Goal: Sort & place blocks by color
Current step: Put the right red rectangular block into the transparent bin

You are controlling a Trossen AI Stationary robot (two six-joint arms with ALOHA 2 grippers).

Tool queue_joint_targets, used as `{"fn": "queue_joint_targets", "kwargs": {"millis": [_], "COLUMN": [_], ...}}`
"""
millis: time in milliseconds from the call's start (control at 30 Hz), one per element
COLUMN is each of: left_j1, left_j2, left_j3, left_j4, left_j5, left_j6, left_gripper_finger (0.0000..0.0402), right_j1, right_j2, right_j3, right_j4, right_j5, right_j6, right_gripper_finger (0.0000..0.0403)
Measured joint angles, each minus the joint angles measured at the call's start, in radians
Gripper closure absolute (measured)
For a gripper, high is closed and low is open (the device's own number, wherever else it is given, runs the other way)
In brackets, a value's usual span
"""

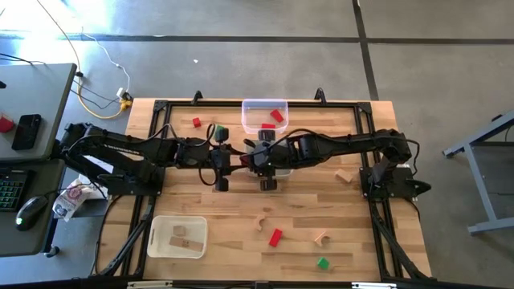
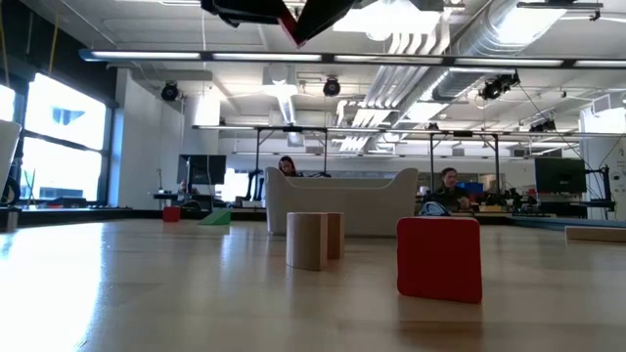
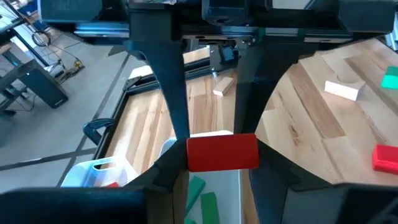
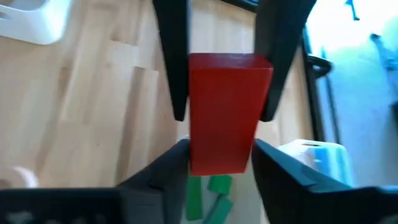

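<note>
In the middle of the table, both grippers — left and right — pinch one red block, so it drops if both let go.

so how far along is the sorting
Partly done: red blocks lie in the clear tray, wood blocks in the white tray. In hand: one red block between left gripper and right gripper. Left: a red bar, a small red cube, two green pieces, several wood pieces loose on the table.
</note>
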Motion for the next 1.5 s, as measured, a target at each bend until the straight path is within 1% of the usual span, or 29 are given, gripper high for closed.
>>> {"fn": "queue_joint_targets", "kwargs": {"millis": [67, 133, 233, 467, 600, 733, 833, 933, 1267, 1500], "left_j1": [0.013, 0.029, 0.06, 0.162, 0.237, 0.323, 0.382, 0.424, 0.536, 0.59], "left_j2": [0.0, 0.0, 0.0, 0.0, 0.004, 0.034, 0.075, 0.125, 0.27, 0.35], "left_j3": [0.0, 0.0, 0.0, 0.0, 0.0, 0.0, 0.0, 0.0, 0.0, 0.0], "left_j4": [-0.01, -0.027, -0.047, -0.076, -0.075, -0.071, -0.045, -0.003, 0.148, 0.193], "left_j5": [0.002, 0.001, 0.0, -0.002, -0.002, 0.008, 0.07, 0.099, 0.102, 0.104], "left_j6": [0.008, 0.007, 0.007, 0.012, 0.022, 0.023, 0.038, 0.039, 0.04, 0.038], "left_gripper_finger": [0.0296, 0.0296, 0.0295, 0.0296, 0.0294, 0.0295, 0.0295, 0.0293, 0.0292, 0.0292], "right_j1": [0.0, 0.0, 0.0, 0.001, 0.001, 0.001, 0.001, 0.001, 0.001, 0.001], "right_j2": [0.0, 0.0, 0.0, 0.0, 0.0, 0.0, 0.0, 0.0, 0.0, 0.0], "right_j3": [0.0, 0.0, 0.0, 0.0, 0.0, 0.0, 0.0, 0.0, -0.001, -0.001], "right_j4": [-0.002, -0.012, -0.036, -0.111, -0.133, -0.141, -0.149, -0.152, -0.152, -0.147], "right_j5": [0.037, 0.073, 0.113, 0.183, 0.188, 0.183, 0.182, 0.182, 0.178, 0.179], "right_j6": [0.0, 0.0, 0.001, 0.062, 0.107, 0.142, 0.162, 0.183, 0.187, 0.186], "right_gripper_finger": [0.0224, 0.0202, 0.0185, 0.018, 0.018, 0.0179, 0.0179, 0.0179, 0.0179, 0.0179]}}
